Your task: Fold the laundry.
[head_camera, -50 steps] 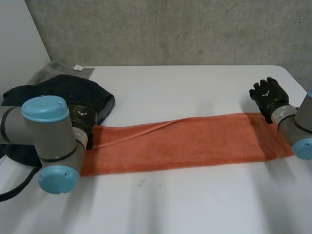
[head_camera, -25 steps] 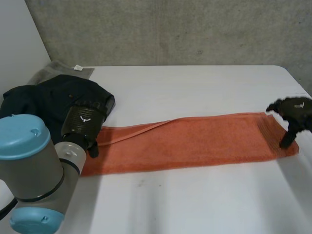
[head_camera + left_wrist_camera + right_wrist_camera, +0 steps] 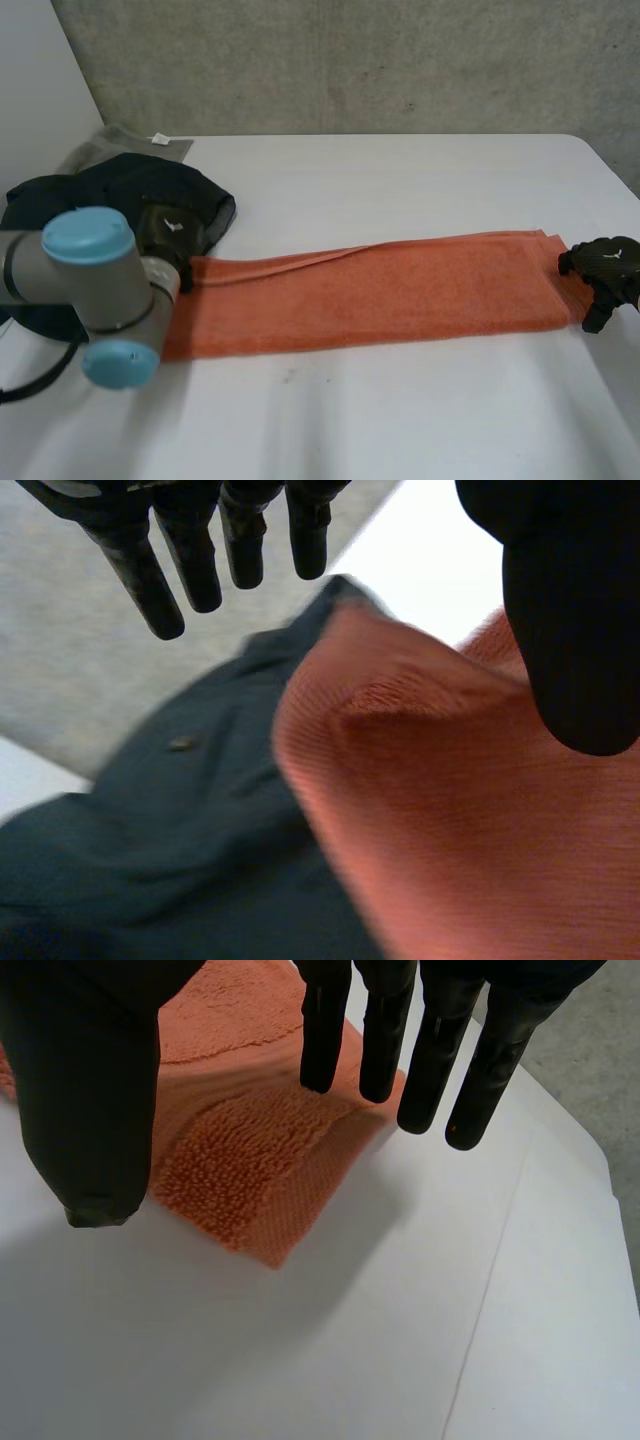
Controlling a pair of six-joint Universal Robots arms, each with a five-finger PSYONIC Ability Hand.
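Dark cloth, a navy garment [image 3: 100, 195], is heaped at the left end of the white desk [image 3: 400, 170], with a grey piece [image 3: 125, 140] tucked behind it. Just beside that heap the left hand [image 3: 168, 232] is held over the left end of the orange towel [image 3: 380, 290], which is laid out as a long strip across the middle of the desk. In the left wrist view the fingers [image 3: 185, 570] are straight and spread well away from the thumb [image 3: 570, 620]. The towel's end is humped up under the palm and lies against the dark garment — nothing is clamped. At the other end the right hand [image 3: 603, 265] is set at the towel's right edge. Its fingers [image 3: 430, 1050] are straight and parted from the thumb, and the towel's corner lies flat on the desk beneath the gap — nothing is gripped here either.

The step in hand is judged to be taking hold of the two short ends for a fold. It would be done well if each end were pinched through all its layers, close to a corner, so that no loose layer is left trailing. On the left, only orange cloth should be caught, and none of the dark garment beside it. The ends should be lifted evenly so that the edges can be matched.
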